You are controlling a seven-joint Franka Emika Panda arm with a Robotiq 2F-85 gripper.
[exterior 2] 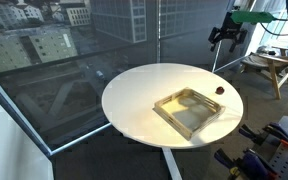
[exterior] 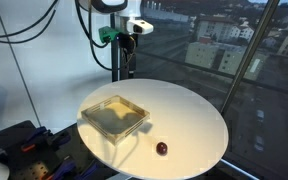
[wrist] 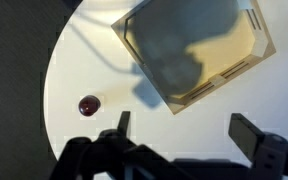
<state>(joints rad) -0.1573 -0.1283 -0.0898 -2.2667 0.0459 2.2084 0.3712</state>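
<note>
Black claw (wrist: 184, 128) spread wide and empty, small glossy dark-red ball (wrist: 89, 104), square shallow tray (wrist: 199, 45), smooth round white table (wrist: 72, 78)

Both exterior views show you the whole table (exterior: 194, 120) from above, from different sides. Your wrist view looks straight down past the hand (wrist: 184, 128) onto its edge.

Round white table (exterior: 196, 115) beside tall windows (exterior 2: 134, 35) (city buildings (exterior 2: 29, 45) outside).

round white table (exterior: 199, 120), window wall (exterior 2: 54, 95), city bldgs outside (exterior: 224, 55), wooden armchair (exterior 2: 268, 63)
</note>
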